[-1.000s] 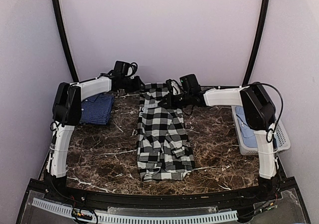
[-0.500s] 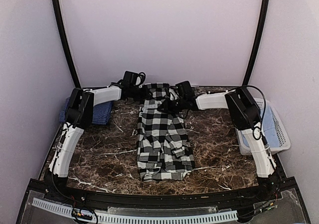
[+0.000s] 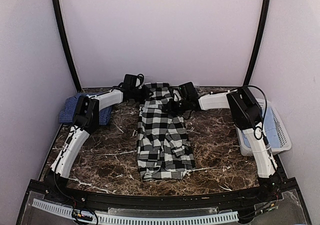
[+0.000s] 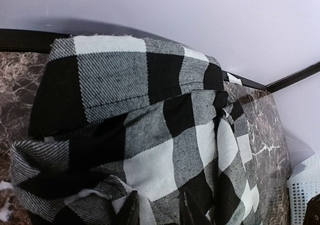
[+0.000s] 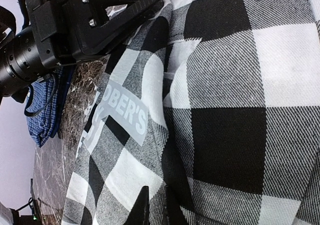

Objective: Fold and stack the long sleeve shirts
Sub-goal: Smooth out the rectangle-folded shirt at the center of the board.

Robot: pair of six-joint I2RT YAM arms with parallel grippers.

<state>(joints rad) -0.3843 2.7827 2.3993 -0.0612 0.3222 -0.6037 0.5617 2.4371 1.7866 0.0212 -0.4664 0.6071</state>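
Observation:
The black-and-white checked long sleeve shirt lies lengthwise down the middle of the marble table, collar at the far end. A dark blue shirt lies folded at the far left. My left gripper is at the collar's left side. In the left wrist view its fingertips stand a little apart, with checked cloth lying across the gap. My right gripper is at the collar's right side. In the right wrist view that gripper is shut on a fold of the checked cloth, beside a grey label.
A white slotted basket stands at the table's right edge, beside the right arm's elbow. The back wall is close behind the collar. The left gripper's black body hangs just past the label, with the blue shirt beyond it.
The left arm swung in toward the collar and uncovered more of the blue shirt. The right arm's elbow moved left. The left fingers closed a little, then parted again.

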